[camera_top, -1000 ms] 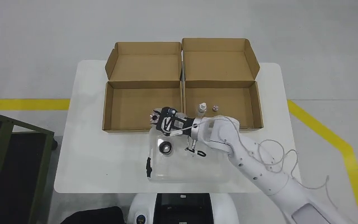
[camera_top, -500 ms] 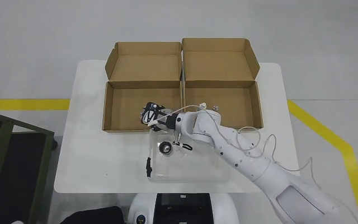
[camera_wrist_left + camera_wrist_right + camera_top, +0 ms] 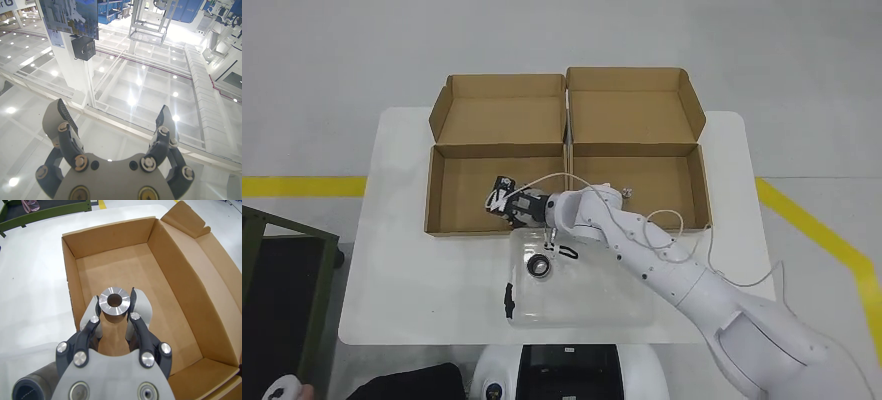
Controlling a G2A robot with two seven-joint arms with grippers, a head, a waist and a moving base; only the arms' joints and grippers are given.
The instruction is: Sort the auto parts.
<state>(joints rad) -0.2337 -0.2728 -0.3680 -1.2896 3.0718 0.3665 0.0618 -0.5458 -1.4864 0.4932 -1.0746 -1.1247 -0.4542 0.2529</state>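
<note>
We hold a metal bushing (image 3: 114, 303) in the right gripper (image 3: 115, 296). Its jaws are clamped on the curved sides, so the bored end face points back along the wrist and the sleeve cannot roll out. The gripper hangs inside the outline of the left box (image 3: 467, 195), past its near wall and above bare cardboard floor. We judge this to be the bin meant for this kind of part, with the release yet to come.

The right box (image 3: 672, 190) stands touching the left one along their shared wall, and a small part (image 3: 627, 190) lies on its floor. Near the boxes on the bench (image 3: 402, 270) sits a clear tray (image 3: 582, 300), with a ring-shaped part (image 3: 538, 266) inside and a black piece (image 3: 508, 300) at its left edge, both not yet sorted.

Nothing lies beneath the bushing, and the box walls stand well apart from the jaws, so we see no obstacle to lowering it. The left gripper (image 3: 112, 111) points up at the ceiling, jaws spread and empty.
</note>
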